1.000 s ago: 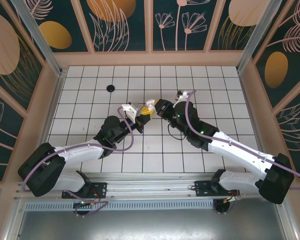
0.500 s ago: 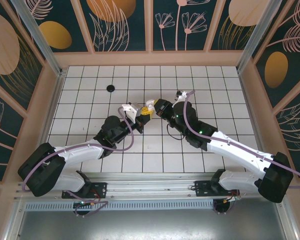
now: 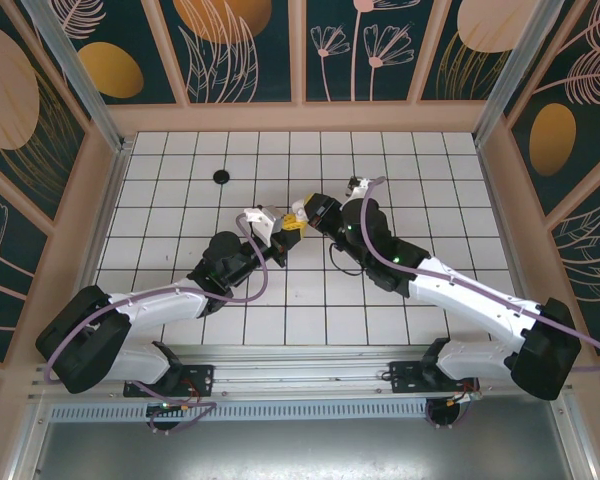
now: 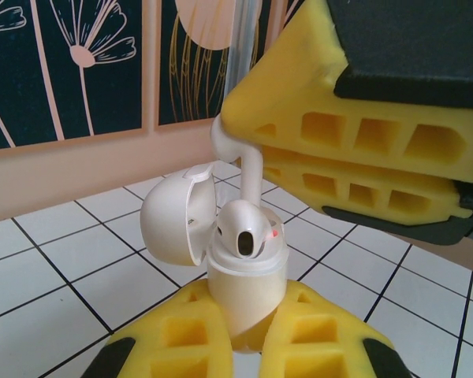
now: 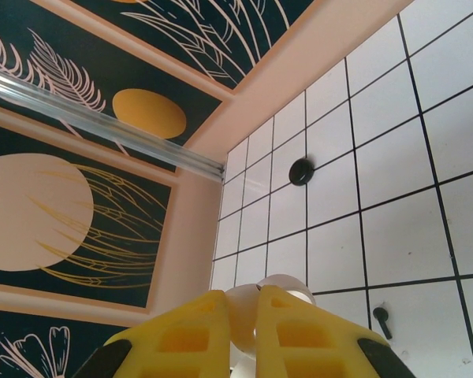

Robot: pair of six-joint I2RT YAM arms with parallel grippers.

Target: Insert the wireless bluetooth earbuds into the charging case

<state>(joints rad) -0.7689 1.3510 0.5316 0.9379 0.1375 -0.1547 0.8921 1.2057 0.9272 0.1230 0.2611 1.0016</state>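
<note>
We see a white tiled table (image 3: 400, 160) walled by flower-patterned panels. Over its middle the left arm (image 3: 160, 305) and the right arm (image 3: 460, 290) reach toward each other until their tips nearly meet.

The left gripper (image 3: 288, 226) has its yellow fingers clamped on the lower half of the charging case (image 4: 244, 287). It holds the case clear of the tiles, with the lid (image 4: 177, 220) swung open to one side.

The right gripper (image 5: 251, 307) comes in from above, its jaws pinched nearly together on the rounded head of a white earbud (image 4: 248, 232). We see another bud's rounded head sitting in the mouth of the case.

Well apart, toward the far left of the table, lies a black disc (image 3: 221, 177). We notice a small black piece (image 5: 381, 316) on a tile nearer the grippers, but it is too small for us to tell what it is.
</note>
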